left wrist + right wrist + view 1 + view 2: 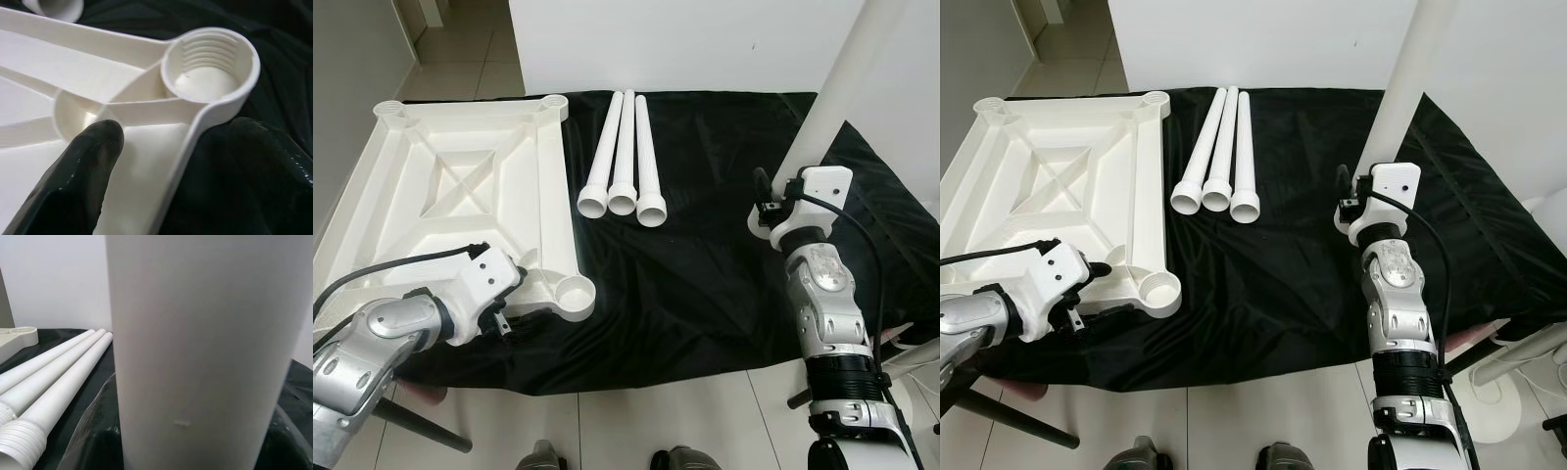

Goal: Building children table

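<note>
The white plastic tabletop [460, 186] lies upside down on the left of a black cloth [705, 284]. My left gripper [506, 321] is at its near right corner, beside a threaded leg socket [210, 63]. It is open: one finger [88, 161] rests inside the tabletop, the other outside on the cloth, with the rim between them. Three white legs [625, 157] lie side by side at the middle back, threaded ends toward me. My right gripper [767, 211] is shut on a fourth white leg [842, 88], held nearly upright above the cloth's right side and leaning to the right.
A white wall [705, 39] stands behind the cloth, with tiled floor [646, 421] in front. My feet [680, 458] show at the near edge. A dark stand leg [421, 426] crosses the lower left. White tubing [1528, 352] sits at the far right.
</note>
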`<state>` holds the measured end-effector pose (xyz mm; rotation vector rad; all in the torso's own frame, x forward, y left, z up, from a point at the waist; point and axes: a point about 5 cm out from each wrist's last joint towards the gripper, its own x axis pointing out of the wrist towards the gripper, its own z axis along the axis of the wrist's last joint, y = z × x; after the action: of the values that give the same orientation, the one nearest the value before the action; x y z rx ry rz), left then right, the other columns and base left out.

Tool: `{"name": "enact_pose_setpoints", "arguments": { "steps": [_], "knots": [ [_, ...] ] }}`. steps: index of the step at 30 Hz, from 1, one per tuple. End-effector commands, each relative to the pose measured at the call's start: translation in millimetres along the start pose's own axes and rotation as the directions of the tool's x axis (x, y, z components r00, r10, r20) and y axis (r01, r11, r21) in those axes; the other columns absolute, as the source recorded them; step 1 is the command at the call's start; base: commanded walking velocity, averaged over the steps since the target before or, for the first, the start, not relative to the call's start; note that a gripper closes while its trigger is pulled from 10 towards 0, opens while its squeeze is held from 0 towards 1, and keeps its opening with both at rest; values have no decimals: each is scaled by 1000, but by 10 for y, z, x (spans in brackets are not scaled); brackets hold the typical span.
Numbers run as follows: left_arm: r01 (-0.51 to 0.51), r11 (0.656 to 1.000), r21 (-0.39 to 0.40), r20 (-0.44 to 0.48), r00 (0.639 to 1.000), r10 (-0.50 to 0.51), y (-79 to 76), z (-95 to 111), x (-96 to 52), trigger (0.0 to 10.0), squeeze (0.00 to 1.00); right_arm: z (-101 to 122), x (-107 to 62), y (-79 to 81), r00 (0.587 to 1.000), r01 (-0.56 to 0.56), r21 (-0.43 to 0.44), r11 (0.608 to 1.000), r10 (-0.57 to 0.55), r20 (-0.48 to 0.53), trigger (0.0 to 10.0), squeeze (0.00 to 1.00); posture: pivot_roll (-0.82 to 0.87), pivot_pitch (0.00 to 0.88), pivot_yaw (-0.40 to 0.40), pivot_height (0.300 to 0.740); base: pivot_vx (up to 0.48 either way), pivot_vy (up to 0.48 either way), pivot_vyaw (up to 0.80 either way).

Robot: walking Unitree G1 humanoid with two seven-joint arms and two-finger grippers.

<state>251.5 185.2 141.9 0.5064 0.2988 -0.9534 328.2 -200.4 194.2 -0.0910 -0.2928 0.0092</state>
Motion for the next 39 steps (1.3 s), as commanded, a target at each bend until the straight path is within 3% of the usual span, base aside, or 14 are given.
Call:
{"name": "enact_pose_setpoints", "arguments": {
  "steps": [1,11,22,26,29,31,39],
  "knots": [
    [103,995,7,-30,994,-103,-88,-59,21,10000,0,23,-3,0,1000,-8,-15,1000,8,2,10000,0,-7,13,-1,740,0,0,0],
    [188,982,18,-44,981,-187,-241,-103,185,10000,0,30,-15,4,1000,-10,-21,1000,10,0,10000,0,-17,11,4,740,0,0,0],
    [251,967,38,53,966,-252,-423,108,409,10000,0,32,-11,2,1000,-3,-29,1000,3,0,10000,0,-33,0,13,740,0,0,0],
    [284,958,29,89,954,-285,-560,179,518,10000,0,36,-16,-5,1000,3,-29,1000,-2,1,10000,0,-38,0,22,740,0,0,0],
    [289,957,34,105,951,-291,-613,216,576,10000,0,35,-17,-6,1000,5,-31,1000,-5,1,10000,0,-39,1,23,740,0,0,0],
    [282,959,33,139,949,-284,-673,308,712,10000,0,34,-21,-3,1000,10,-30,999,-10,1,10000,0,-40,4,25,740,0,0,0],
    [239,971,15,195,952,-237,-702,473,925,10000,0,36,-27,23,1000,8,-22,1000,-8,3,10000,0,-43,8,30,740,0,0,0]
  ]
}}
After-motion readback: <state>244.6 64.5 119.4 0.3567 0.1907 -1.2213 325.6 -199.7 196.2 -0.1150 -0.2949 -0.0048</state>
